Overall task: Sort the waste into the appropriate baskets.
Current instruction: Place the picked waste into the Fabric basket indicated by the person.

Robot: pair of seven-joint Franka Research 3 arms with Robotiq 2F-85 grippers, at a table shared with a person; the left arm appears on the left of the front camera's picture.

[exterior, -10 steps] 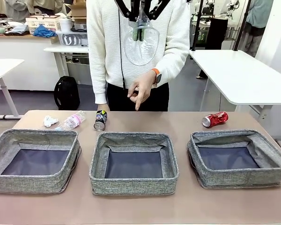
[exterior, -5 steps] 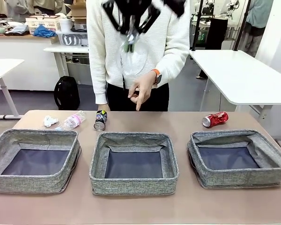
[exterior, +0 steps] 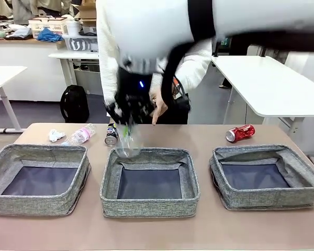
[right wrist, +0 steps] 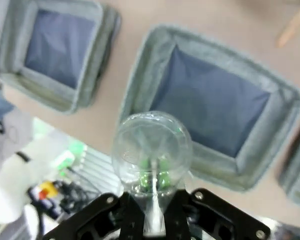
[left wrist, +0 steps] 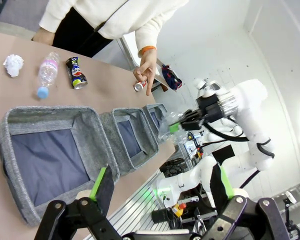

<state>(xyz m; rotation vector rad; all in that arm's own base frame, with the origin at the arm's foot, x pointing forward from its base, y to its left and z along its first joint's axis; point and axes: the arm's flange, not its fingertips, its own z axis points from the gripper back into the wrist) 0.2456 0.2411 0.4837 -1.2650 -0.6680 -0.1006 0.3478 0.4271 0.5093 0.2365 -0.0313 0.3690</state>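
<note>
My right gripper (exterior: 126, 119) is shut on a clear stemmed cup (exterior: 128, 145), which hangs just above the far-left rim of the middle basket (exterior: 149, 208). Looking down the right wrist, the cup (right wrist: 151, 149) sits between the closed fingers (right wrist: 152, 181) over that basket's wall (right wrist: 140, 85). On the table behind the left basket (exterior: 39, 205) lie a white paper wad (exterior: 56, 135), a pink-labelled bottle (exterior: 81, 134) and a black can (exterior: 112, 134). A red can (exterior: 239, 133) lies behind the right basket (exterior: 267, 198). My left gripper (left wrist: 161, 184) is open, high above the table.
The person stands at the far side, one hand (exterior: 158, 103) pointing down near the middle basket's far edge. My right arm (exterior: 235, 21) spans the upper part of the front view. White tables (exterior: 272, 78) stand behind.
My right arm has swung down from chest height in front of the person to just above the middle basket, carrying the clear cup. The items on the table have not moved.
</note>
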